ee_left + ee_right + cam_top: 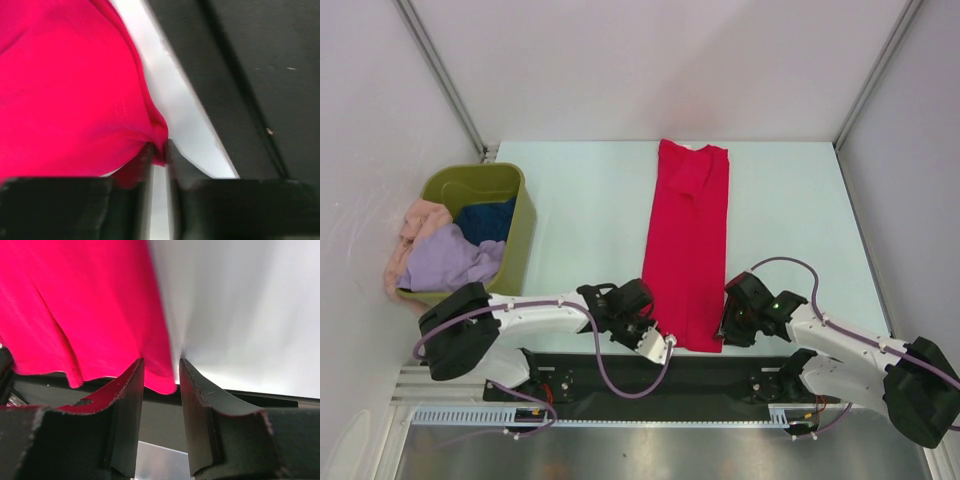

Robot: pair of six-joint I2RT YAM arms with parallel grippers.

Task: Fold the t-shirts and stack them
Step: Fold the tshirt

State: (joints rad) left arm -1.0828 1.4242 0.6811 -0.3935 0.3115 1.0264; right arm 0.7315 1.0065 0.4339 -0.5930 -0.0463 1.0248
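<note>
One red t-shirt [685, 250], folded lengthwise.

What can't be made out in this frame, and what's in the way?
- Top view: each arm's wrist covers its fingertips, so neither grip shows.
- Right wrist view: the right gripper straddles a corner of the red t-shirt; whether its fingers touch cloth is unclear.
- Left wrist view: blurred close-up; the left gripper is opening at the hem, and its body blocks the lower frame.
- Top view, tub: the lavender shirt covers most of the dark blue shirt; the count is hidden.
</note>
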